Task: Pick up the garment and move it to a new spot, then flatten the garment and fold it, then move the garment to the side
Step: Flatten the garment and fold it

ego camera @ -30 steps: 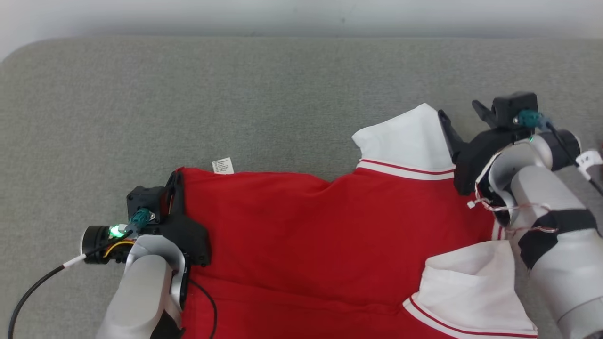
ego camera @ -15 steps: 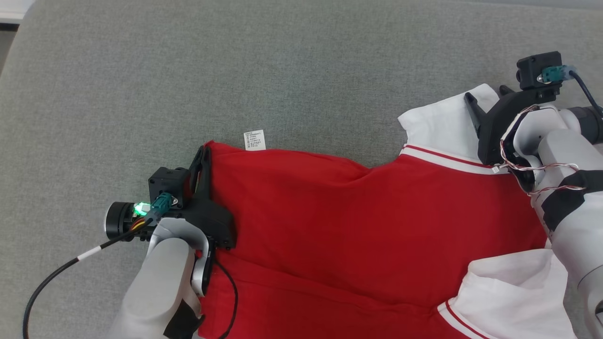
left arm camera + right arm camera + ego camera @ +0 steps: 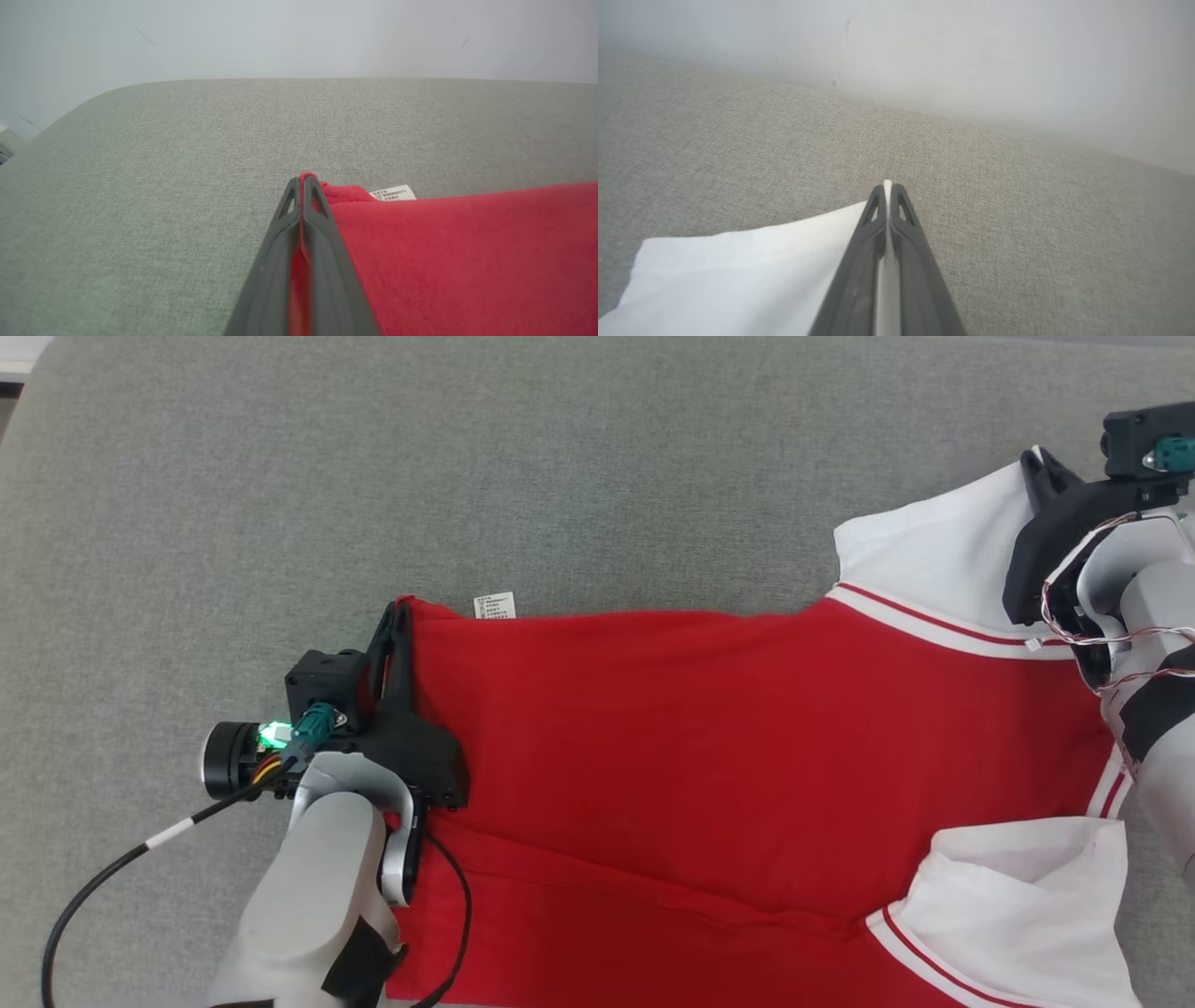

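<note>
Grey-green woven fabric surface, rounded at its far corner, spreads ahead of the left gripper and to both its sides. Pale plain wall rises beyond, with a few thin dark marks. Small pale object sits far to the gripper's left, past the surface's edge; kind unclear.

You see the red garment spread across the grey padded surface. The left gripper pinches its far-left corner, just beside a white label. The right gripper is clamped on the far white sleeve. A second white sleeve lies at the lower right. Between the grippers, the upper edge runs nearly straight.
</note>
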